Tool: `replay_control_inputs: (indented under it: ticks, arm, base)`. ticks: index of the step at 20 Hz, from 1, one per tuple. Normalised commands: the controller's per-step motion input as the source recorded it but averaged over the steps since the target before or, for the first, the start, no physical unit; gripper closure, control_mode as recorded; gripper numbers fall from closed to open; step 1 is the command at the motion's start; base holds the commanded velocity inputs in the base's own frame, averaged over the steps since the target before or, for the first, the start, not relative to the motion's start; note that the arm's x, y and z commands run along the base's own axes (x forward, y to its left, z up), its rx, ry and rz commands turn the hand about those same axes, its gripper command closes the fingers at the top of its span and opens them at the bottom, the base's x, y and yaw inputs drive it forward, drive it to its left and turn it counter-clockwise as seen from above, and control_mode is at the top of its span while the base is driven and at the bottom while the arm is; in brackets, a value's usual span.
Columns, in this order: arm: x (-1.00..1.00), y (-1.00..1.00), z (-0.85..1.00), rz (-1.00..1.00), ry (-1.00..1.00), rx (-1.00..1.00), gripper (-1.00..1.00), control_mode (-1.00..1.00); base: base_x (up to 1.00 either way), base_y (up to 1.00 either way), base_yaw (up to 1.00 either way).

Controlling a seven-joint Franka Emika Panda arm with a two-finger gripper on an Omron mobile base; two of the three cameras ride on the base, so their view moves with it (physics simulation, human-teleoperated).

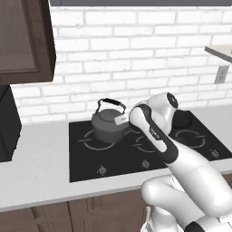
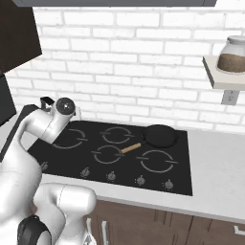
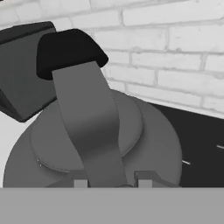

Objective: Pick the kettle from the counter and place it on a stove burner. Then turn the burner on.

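The kettle [image 1: 110, 123] is above the black glass cooktop [image 1: 136, 156], over the large grey ring of the stove burner [image 1: 89, 139] at the panel's rear left. We judge the carrying step nearly done. It is a squat, dark grey metal pot with a rounded lid and smooth matte sides. Its thin arched handle [image 3: 87, 122] rises over the lid and ends in a thick black grip.

In the hand view the kettle is very close. The handle band runs from about eleven o'clock down to six, straight between the two small grey fingertips [image 3: 144, 180] at the bottom edge. So the gripper [image 3: 112, 183] straddles the handle low, near where it meets the body. We cannot tell whether it clasps the band or has let go, because the tips barely show.

In the left base view the white wrist reaches the kettle from its three o'clock side. That angle suits a handle that arches across the lid.

The burner knobs [image 1: 102, 170] lie in a row along the cooktop's front edge, small and round, and we judge that turning one is the job once the kettle is down. A flat black frying pan [image 2: 161, 135] with a wooden handle rests on the rear right ring, well apart from the kettle. The pale smooth counter [image 1: 41, 167] surrounds the glass panel. White brick backs it all.
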Motion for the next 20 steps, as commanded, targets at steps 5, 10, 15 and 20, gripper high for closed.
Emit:
replay_control_inputs:
  ticks: [5, 10, 15, 20]
  arm:
    - [0.40, 0.00, -0.21, 0.00, 0.00, -0.05, 1.00, -1.00]
    - [0.17, 0.00, -0.24, 0.00, 0.00, -0.02, 1.00, -1.00]
    - [0.18, 0.01, -0.26, 0.00, 0.00, -0.01, 1.00, -1.00]
    - [0.25, 0.09, -0.08, 0.00, 0.00, 0.00, 1.00, -1.00]
  base:
    - [0.00, 0.00, 0.00]
    - [0.00, 0.00, 0.00]
    - [0.00, 0.00, 0.00]
    - [0.00, 0.00, 0.00]
